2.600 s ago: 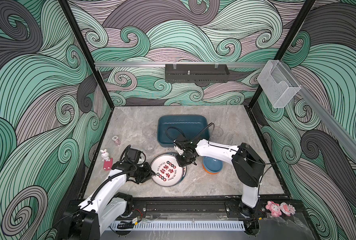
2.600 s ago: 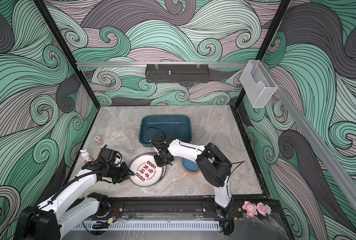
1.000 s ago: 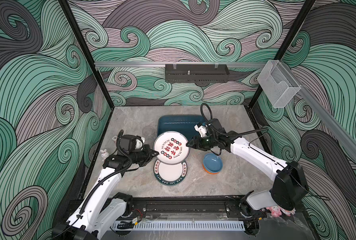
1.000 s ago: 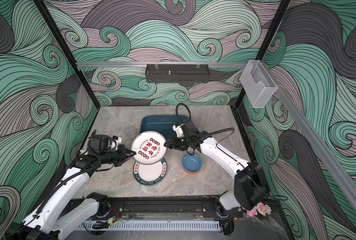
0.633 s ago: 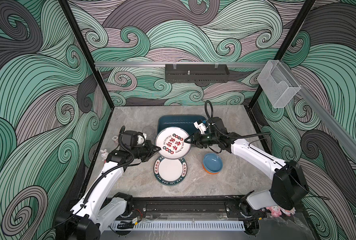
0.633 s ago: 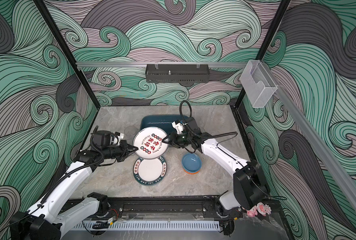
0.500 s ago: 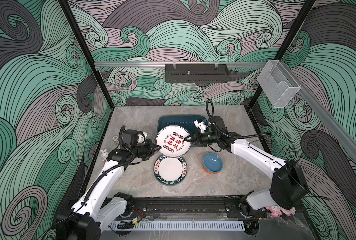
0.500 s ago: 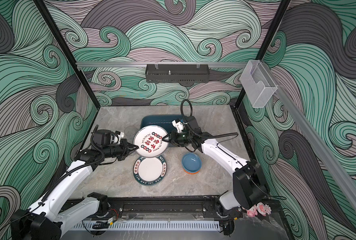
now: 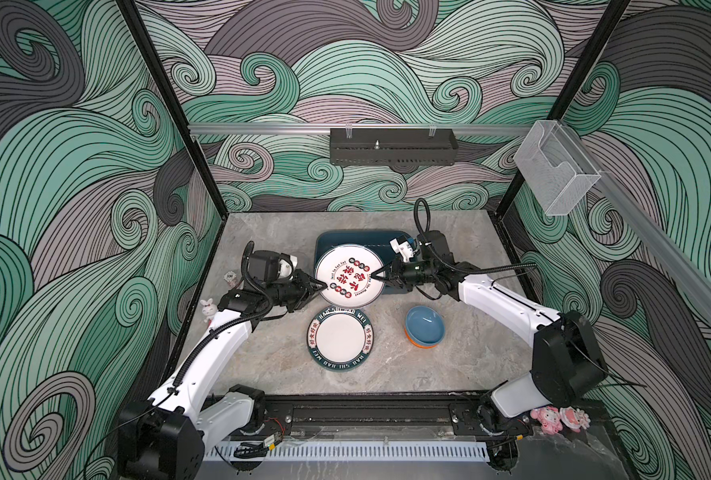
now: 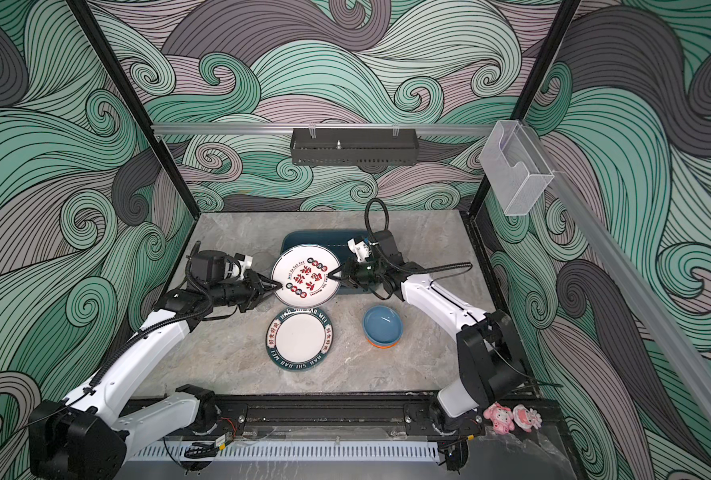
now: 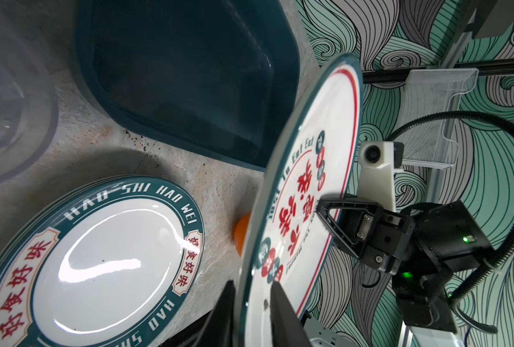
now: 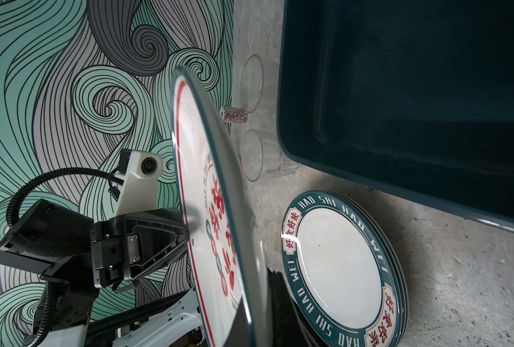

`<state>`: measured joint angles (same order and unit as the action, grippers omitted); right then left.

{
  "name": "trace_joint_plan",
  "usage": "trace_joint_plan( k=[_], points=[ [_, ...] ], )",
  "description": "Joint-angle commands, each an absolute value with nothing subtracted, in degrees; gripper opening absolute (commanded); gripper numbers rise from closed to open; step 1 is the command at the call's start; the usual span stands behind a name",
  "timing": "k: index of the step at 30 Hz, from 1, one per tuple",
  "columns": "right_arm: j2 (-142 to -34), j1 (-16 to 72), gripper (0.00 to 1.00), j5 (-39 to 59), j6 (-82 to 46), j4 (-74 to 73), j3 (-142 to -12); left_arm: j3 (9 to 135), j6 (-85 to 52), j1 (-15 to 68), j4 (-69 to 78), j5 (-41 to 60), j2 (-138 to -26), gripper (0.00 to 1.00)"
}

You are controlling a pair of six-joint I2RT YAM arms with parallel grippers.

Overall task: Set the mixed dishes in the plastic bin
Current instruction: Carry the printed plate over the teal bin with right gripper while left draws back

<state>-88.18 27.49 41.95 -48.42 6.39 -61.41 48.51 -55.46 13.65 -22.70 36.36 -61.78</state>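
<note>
A white plate with red characters (image 9: 349, 274) (image 10: 305, 276) hangs tilted above the front edge of the teal plastic bin (image 9: 362, 237) (image 11: 189, 75) (image 12: 400, 90). My right gripper (image 9: 373, 275) (image 12: 258, 300) is shut on its right rim. My left gripper (image 9: 324, 286) (image 11: 251, 300) straddles the left rim with its fingers slightly apart. A stack of teal-rimmed plates (image 9: 340, 337) (image 12: 340, 270) lies on the table below. Stacked blue and orange bowls (image 9: 424, 326) sit to its right. Two clear tumblers (image 12: 251, 81) (image 12: 258, 153) stand left of the bin.
A white rabbit figurine (image 9: 208, 309) and a small chip stack (image 9: 230, 275) (image 12: 234, 114) stand near the left wall. A black perforated tray (image 9: 391, 145) hangs on the back wall, and a white mesh basket (image 9: 557, 178) on the right rail.
The printed plate was lifted off the stack and carried back toward the bin. My right gripper has closed on its rim; my left gripper's fingers have parted.
</note>
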Motion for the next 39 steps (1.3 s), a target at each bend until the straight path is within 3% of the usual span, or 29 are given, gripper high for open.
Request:
trace_joint_plan(
  k=[1, 10, 18, 39],
  points=[
    [-89.11, 25.9, 0.0, 40.13, -46.67, 6.24, -63.08, 52.23, -53.94, 13.85, -22.27, 36.35, -61.31, 0.35],
    [-92.02, 22.22, 0.0, 38.64, -46.4, 7.42, -66.14, 50.02, -52.25, 13.56, -26.7, 33.0, -57.57, 0.51],
    [-97.9, 21.29, 0.0, 36.67, -46.79, 8.82, -71.87, 45.51, -51.52, 13.36, -27.95, 28.47, -50.21, 0.59],
    [-118.26, 23.93, 0.0, 31.01, -48.64, 11.78, -90.07, 40.54, -52.64, 13.01, -29.79, 27.62, -46.61, 0.62]
  ],
)
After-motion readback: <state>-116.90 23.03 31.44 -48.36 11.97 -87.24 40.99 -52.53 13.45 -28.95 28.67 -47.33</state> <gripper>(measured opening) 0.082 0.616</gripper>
